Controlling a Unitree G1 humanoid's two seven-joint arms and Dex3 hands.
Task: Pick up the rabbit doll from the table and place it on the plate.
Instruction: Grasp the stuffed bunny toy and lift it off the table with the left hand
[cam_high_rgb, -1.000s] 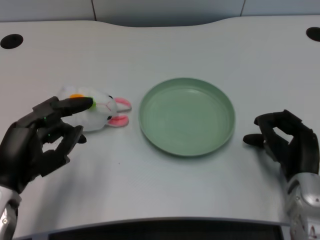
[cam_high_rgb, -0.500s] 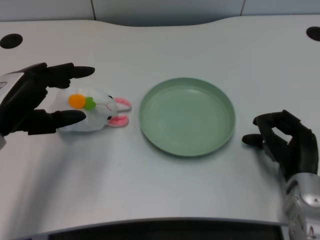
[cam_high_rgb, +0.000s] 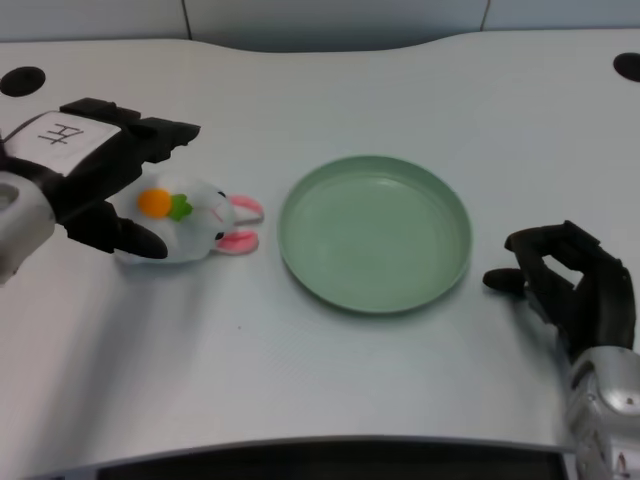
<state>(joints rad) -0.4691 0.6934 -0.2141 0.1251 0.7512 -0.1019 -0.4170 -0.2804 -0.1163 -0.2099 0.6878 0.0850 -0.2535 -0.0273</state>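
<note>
The white rabbit doll (cam_high_rgb: 200, 222) lies on the table left of the plate, with pink ears pointing right and an orange carrot with a green top on its body. The round green plate (cam_high_rgb: 300, 240) sits at the table's middle with nothing in it. My left hand (cam_high_rgb: 105, 175) hovers over the doll's left part, palm turned down, fingers stretched above the doll's far side and thumb low at its near left side. The fingers stand apart around the doll and no grip shows. The doll's left end is hidden by the hand.
My right hand (cam_high_rgb: 570, 285) rests on the table right of the plate, fingers curled. Two dark round holes (cam_high_rgb: 22, 81) mark the table's far corners. The table's near edge runs along the bottom.
My left hand has moved forward and turned palm-down over the doll, its thumb now close to the doll's near side. The doll and plate have not moved.
</note>
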